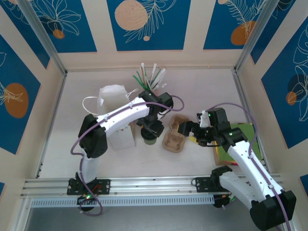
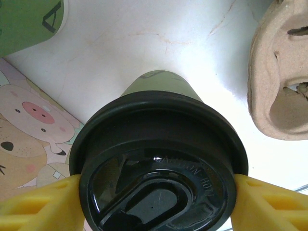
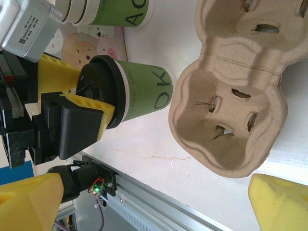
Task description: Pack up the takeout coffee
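Immediately right of the takeout coffee point(image 2: 154, 83) lies a moulded pulp cup carrier point(image 2: 279, 72), close but apart from it. A pig-print mat point(image 2: 29, 125) lies on its other side, with a stack of lidless green cups point(image 3: 110, 9) there too. A white paper bag point(image 1: 114, 103) and a cup of straws point(image 1: 150, 77) stand farther back. The coffee stands upright on the table point(image 1: 207, 86), its long axis vertical and its black lid point(image 2: 159, 192) up. The left gripper point(image 3: 94, 94) straddles the lid from above, yellow fingers point(image 2: 38, 204) pressed against opposite sides of the rim. The right gripper point(image 3: 154, 197), spread wide and empty, faces the carrier.
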Available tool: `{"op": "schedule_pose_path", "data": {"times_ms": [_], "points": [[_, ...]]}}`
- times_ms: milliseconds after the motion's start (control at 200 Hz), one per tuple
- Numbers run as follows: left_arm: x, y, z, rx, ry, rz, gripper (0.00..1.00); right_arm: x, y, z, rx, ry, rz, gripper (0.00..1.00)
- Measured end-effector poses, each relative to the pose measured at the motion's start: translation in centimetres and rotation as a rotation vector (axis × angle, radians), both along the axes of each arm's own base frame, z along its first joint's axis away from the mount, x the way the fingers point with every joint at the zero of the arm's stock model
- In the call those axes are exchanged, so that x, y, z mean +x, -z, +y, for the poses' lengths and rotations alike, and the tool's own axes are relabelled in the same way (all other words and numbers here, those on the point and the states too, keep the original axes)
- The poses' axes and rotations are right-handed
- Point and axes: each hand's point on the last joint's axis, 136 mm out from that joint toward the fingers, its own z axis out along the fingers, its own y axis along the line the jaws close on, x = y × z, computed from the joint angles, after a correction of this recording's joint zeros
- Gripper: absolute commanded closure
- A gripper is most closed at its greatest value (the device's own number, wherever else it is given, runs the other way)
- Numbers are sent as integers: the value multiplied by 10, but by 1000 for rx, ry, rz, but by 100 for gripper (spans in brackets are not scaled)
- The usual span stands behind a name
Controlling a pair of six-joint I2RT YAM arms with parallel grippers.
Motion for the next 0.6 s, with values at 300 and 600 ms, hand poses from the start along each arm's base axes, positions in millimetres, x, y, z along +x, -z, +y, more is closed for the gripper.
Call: {"op": "schedule_pose_path", "data": {"times_ms": [300, 600], "points": [[-1, -2, 1, 2, 2, -1, 40, 0, 0, 0, 0, 0, 0, 1], [-5, -13, 1, -4, -21, 8, 39, 0, 0, 0, 0, 0, -1, 1]]}}
